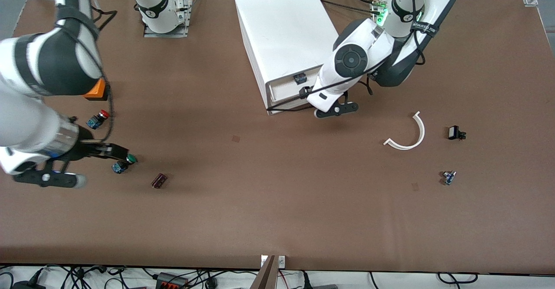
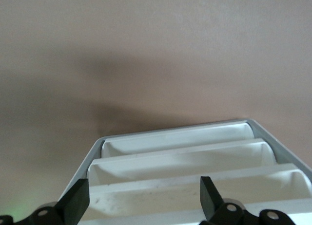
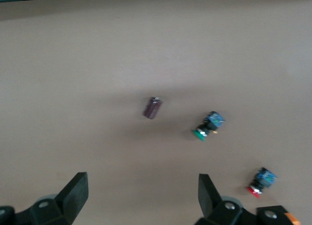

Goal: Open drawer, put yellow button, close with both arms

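The white cabinet (image 1: 284, 28) stands toward the left arm's end of the table, front facing the camera. Its top drawer (image 1: 284, 88) looks partly open. My left gripper (image 1: 302, 86) is at that drawer's front, open and holding nothing. In the left wrist view its fingers (image 2: 77, 200) stand wide apart over the top drawer's lip (image 2: 151, 198), with the lower drawers (image 2: 180, 157) below. My right gripper (image 1: 113, 151) is open and empty over the table beside a green button (image 1: 125, 163). An orange-yellow piece (image 1: 96, 90) is mostly hidden by the right arm.
A red button (image 1: 99, 119) lies near the orange piece; both the red button (image 3: 258, 182) and the green button (image 3: 207, 126) show in the right wrist view. A dark cylinder (image 1: 159, 180) lies nearer the camera. A white curved strip (image 1: 409, 135), a black part (image 1: 455, 133) and a small blue part (image 1: 448, 177) lie toward the left arm's end.
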`<action>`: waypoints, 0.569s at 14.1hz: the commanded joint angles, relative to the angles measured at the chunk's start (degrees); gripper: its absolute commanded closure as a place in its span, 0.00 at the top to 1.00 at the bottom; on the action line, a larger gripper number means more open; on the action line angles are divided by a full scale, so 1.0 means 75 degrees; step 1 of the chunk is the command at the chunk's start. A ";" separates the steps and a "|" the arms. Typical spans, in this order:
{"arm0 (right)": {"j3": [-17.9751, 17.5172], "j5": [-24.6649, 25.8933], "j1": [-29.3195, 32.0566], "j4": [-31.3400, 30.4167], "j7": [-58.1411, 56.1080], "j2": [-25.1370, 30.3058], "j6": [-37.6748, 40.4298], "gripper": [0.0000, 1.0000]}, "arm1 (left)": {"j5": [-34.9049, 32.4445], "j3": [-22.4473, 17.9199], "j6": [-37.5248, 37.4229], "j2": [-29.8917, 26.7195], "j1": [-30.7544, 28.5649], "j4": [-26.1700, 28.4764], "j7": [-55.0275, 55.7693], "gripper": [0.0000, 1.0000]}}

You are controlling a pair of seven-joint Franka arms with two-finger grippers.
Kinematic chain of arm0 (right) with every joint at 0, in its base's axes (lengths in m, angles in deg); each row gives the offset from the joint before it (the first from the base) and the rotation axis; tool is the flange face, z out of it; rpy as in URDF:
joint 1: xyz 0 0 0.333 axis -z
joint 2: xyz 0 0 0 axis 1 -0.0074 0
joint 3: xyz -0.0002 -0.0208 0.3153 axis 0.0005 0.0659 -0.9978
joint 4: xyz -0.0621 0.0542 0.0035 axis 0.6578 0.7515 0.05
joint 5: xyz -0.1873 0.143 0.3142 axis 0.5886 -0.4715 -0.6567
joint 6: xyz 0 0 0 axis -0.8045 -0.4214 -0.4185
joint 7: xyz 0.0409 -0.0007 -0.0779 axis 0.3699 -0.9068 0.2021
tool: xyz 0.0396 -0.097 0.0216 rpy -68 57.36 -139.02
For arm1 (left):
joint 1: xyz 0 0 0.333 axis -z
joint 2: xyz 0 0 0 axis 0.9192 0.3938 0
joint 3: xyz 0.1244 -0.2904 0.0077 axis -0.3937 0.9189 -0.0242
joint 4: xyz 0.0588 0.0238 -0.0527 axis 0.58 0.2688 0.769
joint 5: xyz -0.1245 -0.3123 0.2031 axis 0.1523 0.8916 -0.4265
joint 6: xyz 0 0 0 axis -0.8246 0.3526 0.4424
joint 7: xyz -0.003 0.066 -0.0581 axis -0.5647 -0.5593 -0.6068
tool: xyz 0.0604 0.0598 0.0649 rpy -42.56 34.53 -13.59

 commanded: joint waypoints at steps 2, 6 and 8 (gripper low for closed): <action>-0.0472 -0.0022 0.1037 -0.1568 -0.0392 0.1543 -0.0232 1.00 | 0.0095 0.0335 0.0075 -0.0263 -0.0135 0.0328 0.0223 1.00; -0.0790 0.0014 0.1777 -0.1909 -0.1540 0.2153 -0.0208 1.00 | 0.0095 0.0476 0.0028 -0.0251 -0.0123 0.0328 0.0247 1.00; -0.0802 0.0025 0.1942 -0.2225 -0.1729 0.2446 -0.0220 1.00 | 0.0095 0.0488 0.0028 -0.0251 -0.0100 0.0328 0.0235 1.00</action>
